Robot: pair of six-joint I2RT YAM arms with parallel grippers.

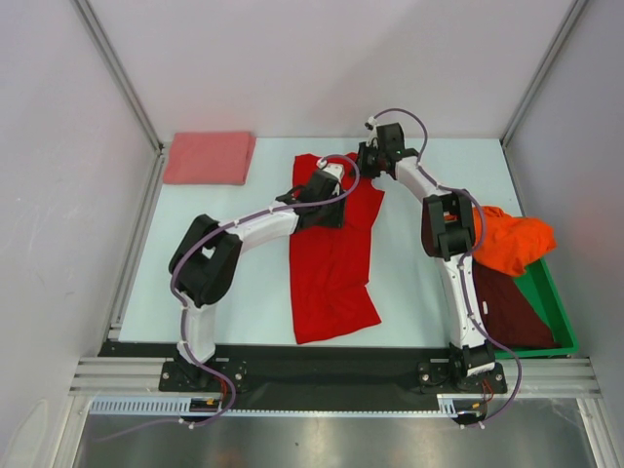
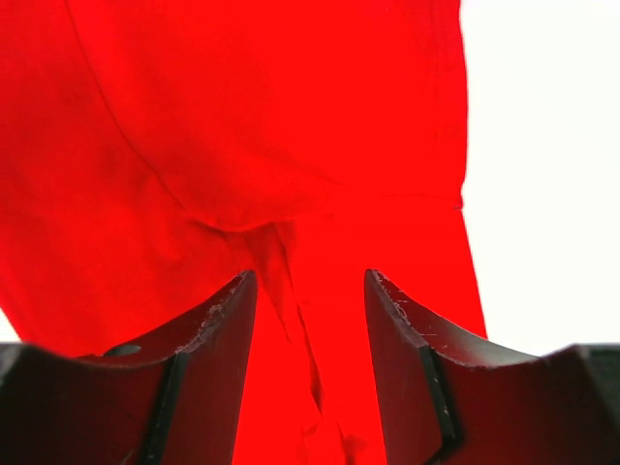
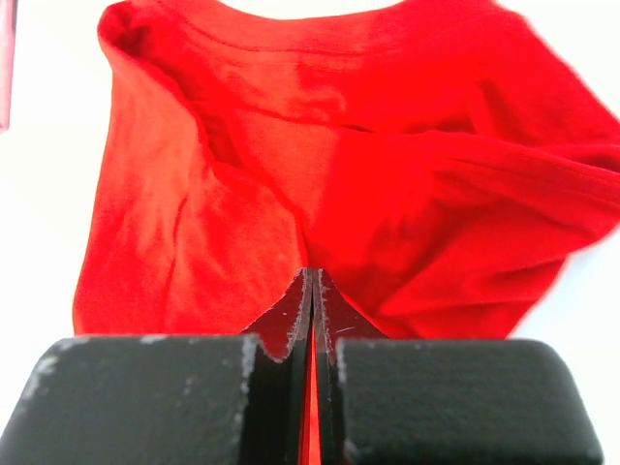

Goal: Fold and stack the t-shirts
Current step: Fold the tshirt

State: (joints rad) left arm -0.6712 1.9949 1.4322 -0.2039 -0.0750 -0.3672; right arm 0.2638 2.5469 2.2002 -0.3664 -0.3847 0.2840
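You have the red t-shirt [image 1: 331, 268] lying lengthwise in the middle of the table [image 1: 419, 288]. Its near part is flat and its far part is rumpled where both arms meet over it.

Your right gripper [image 3: 310, 291] is closed tight on the shirt's edge. In its wrist view a thin strip of red cloth shows pinched between the 2 fingers, with the collar and folds of the shirt spread beyond.

Your left gripper [image 2: 310, 315] sits over the same shirt with its jaws standing apart at a middling width. Creased red cloth fills the gap below them, and you cannot tell from that view whether the fingertips touch it.

The salmon-pink t-shirt [image 1: 208, 157] lies folded in a flat rectangle at the far left corner, well apart from the red one. At the right, the orange t-shirt [image 1: 509, 244] is heaped over the far end of the green bin [image 1: 548, 310]. The maroon t-shirt [image 1: 507, 314] lies in the bin just beside the right arm's lower link.
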